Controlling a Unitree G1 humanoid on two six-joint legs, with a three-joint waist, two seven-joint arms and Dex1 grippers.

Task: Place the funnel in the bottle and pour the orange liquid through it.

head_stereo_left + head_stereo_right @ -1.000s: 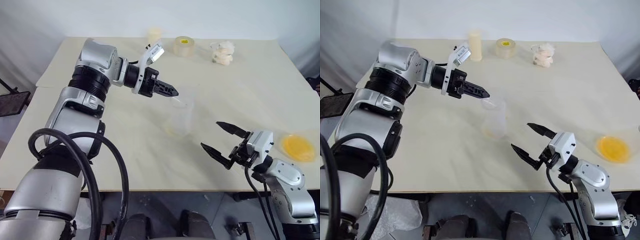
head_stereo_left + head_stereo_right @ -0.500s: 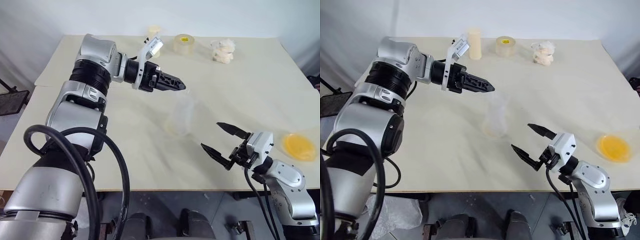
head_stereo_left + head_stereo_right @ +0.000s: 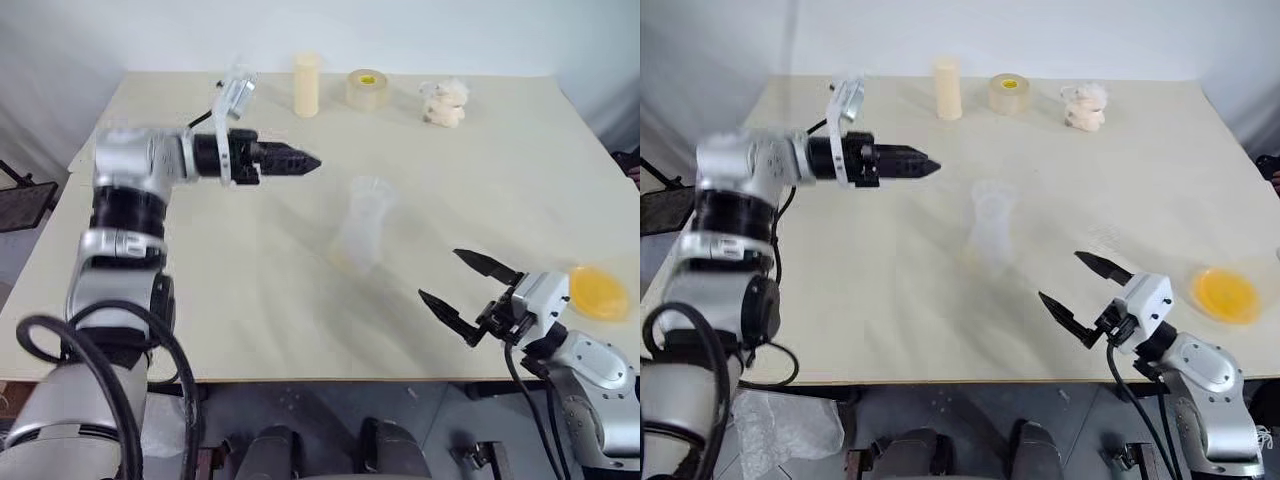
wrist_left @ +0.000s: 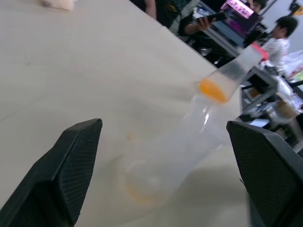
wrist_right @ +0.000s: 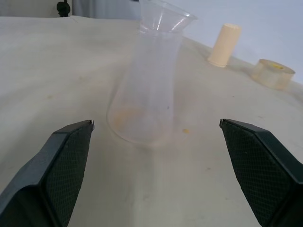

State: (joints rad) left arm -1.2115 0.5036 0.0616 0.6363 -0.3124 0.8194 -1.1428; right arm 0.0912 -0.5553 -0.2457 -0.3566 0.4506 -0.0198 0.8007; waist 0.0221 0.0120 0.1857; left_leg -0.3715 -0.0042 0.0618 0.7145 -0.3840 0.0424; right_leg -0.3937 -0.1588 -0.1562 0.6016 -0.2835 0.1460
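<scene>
The clear bottle stands upright mid-table, with a little orange residue at its base. The funnel sits in its neck as a flared clear rim; its stem is hard to make out. The orange liquid lies in a tall clear cup at the table's right front edge. My left gripper hovers open to the left of the bottle, pointing at it, empty and well apart from it. My right gripper is open and empty at the front right, between the bottle and the cup, facing the bottle.
At the table's far edge stand a cream cylinder, a tape roll and a white fluffy lump. People sit beyond the table. Bare tabletop lies left of and in front of the bottle.
My left gripper was shut at the funnel on the bottle's neck; it has opened, let go and drawn back to the left. My right gripper has shifted slightly to the right.
</scene>
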